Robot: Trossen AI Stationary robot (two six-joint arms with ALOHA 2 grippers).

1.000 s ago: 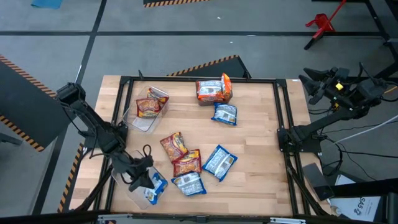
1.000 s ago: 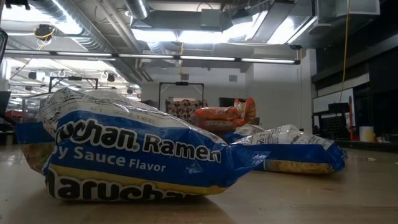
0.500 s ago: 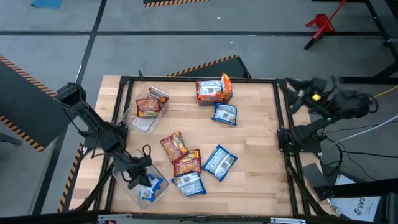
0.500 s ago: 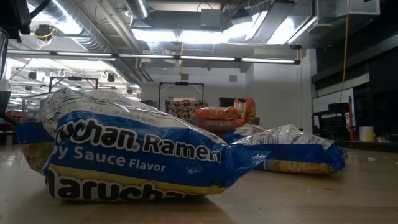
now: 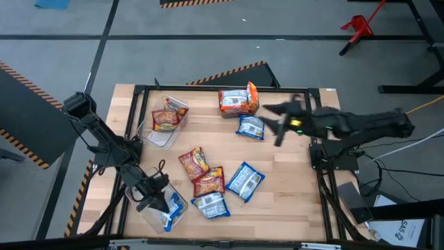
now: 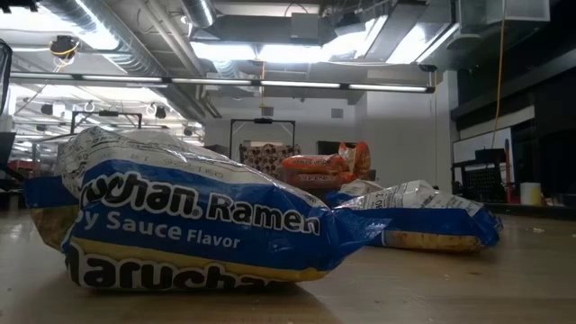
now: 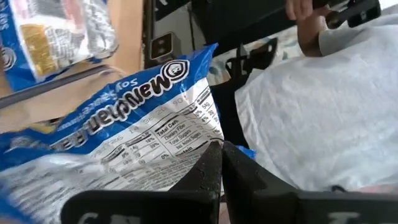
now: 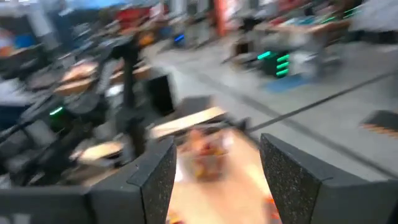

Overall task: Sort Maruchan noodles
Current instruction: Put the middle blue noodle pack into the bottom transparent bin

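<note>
We see the right gripper (image 5: 277,125), fingers apart, has swung in over the table's three o'clock edge; the left gripper (image 5: 154,199) stays clamped, seemingly on a blue packet (image 5: 171,208) at seven o'clock.

One camera hangs overhead and looks straight down on the whole pale wooden desk (image 5: 284,194) and both dark arms. Another sits at desk-top level, very near a crinkly blue-and-white plastic ramen packet (image 6: 193,220) that fills much of its picture, and looks level across into the room behind. The orange packets standing at the far edge (image 5: 238,99) show in both views (image 6: 326,167). Each wrist camera peers forward past its own two dark fingers (image 7: 208,177), (image 8: 155,177).
</note>
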